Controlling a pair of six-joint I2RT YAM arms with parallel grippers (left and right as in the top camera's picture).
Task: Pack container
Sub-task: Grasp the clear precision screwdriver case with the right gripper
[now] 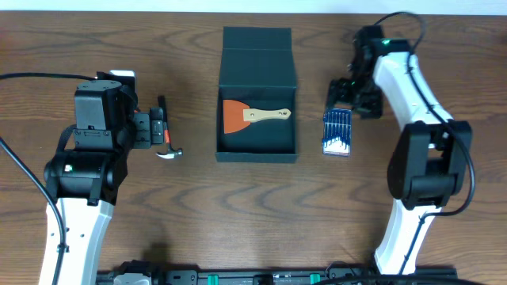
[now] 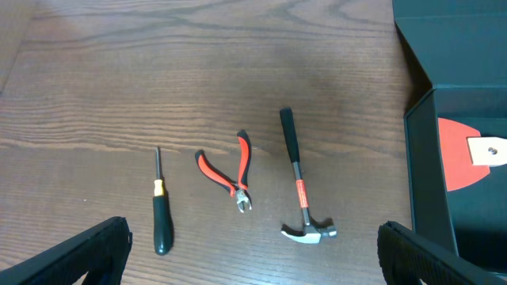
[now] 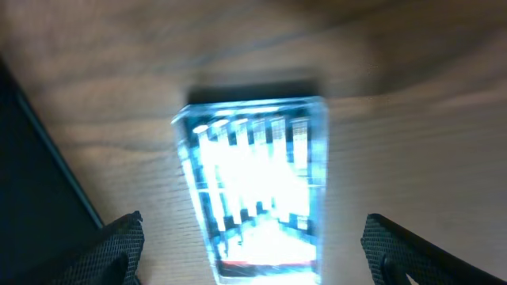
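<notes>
The dark teal container stands open mid-table, its flap lid folded back. An orange-bladed scraper with a wooden handle lies inside. The container's wall also shows in the left wrist view. My left gripper is open and empty above a claw hammer, red-handled pliers and a black screwdriver. In the overhead view it hovers left of the container, over the hammer. My right gripper is open over the blue case of bits, not touching it.
The blue case of bits lies on the wood table just right of the container. The right arm reaches in from the right side. In the right wrist view the container's dark edge is close on the left.
</notes>
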